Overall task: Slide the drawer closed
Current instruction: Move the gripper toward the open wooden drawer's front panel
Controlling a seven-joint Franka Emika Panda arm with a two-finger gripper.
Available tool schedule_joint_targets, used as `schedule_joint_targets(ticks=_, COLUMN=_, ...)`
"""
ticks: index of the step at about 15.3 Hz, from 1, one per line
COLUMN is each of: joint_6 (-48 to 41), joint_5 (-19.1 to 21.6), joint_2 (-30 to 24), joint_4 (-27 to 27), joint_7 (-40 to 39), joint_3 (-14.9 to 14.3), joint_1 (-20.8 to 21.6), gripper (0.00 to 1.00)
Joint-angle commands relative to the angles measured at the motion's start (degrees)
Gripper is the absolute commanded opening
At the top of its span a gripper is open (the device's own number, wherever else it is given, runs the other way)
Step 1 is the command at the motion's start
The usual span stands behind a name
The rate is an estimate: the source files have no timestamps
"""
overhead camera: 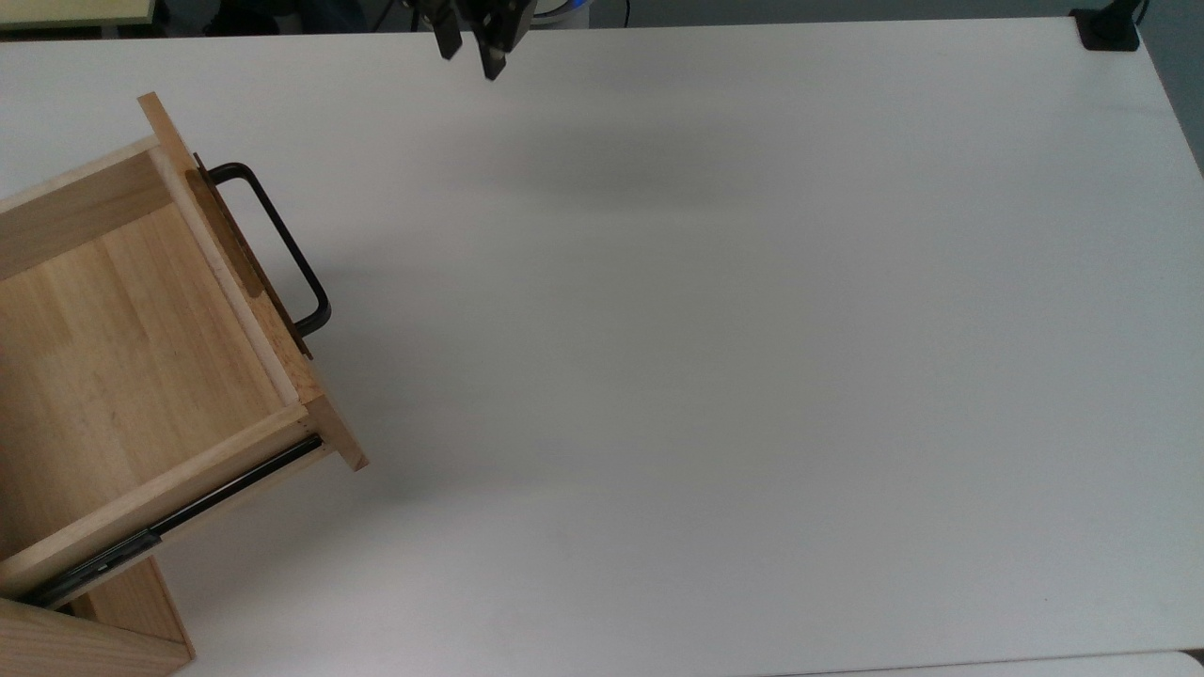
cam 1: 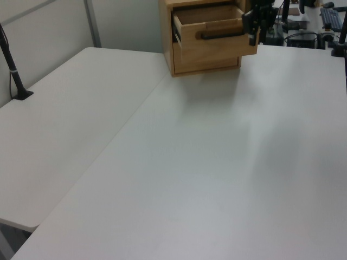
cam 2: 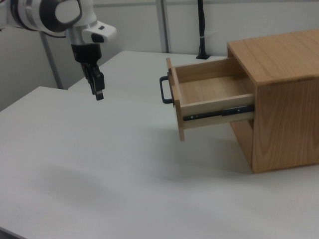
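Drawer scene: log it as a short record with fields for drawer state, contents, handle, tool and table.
drawer state: drawer pulled well out of the cabinet, side rail exposed
contents: nothing visible inside
handle: black bar handle on the front panel, untouched
tool: tool hangs in the air above the table, apart from the drawer front, pointing down
table: white table

No legible text — none anywhere

Open run to the drawer front

Bare tabletop lies between the gripper and the pulled-out drawer; its black handle juts into that gap.
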Motion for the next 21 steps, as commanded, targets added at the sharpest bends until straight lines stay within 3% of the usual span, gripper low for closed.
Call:
schedule_joint_targets(ticks=1, joint_6=1.3, joint_5=0.3, joint_2=3.0, joint_4=1.5, joint_7=8.4, joint_3=-0.2, joint_1=0.0, gripper=0.18)
schedule_joint_targets(ticks=3, joint_6=3.1, joint_5=0.2, joint_2=4.1, joint_4=1.5, joint_7=8.7, joint_3=-0.3, joint_1=-0.1, gripper=0.16)
schedule_joint_targets(ticks=9, joint_6=17.4, joint_5=-5.6, joint_2=11.0, joint_4=3.1, joint_7=13.5, joint_3=-1.8, joint_1=-3.1, gripper=0.16)
schedule_joint_targets(ticks=14, joint_6=24.1, joint_5=-5.8, joint_2=17.5, joint_4=8.7, joint_7=13.8, joint_3=-3.8, joint_1=-6.2, gripper=0.16)
schedule_joint_targets(ticks=21, joint_6=35.4, joint_5=-6.4, joint_2=20.4, joint_4=8.8, joint_7=14.6, joint_3=-8.7, joint_1=-6.5, gripper=0.16)
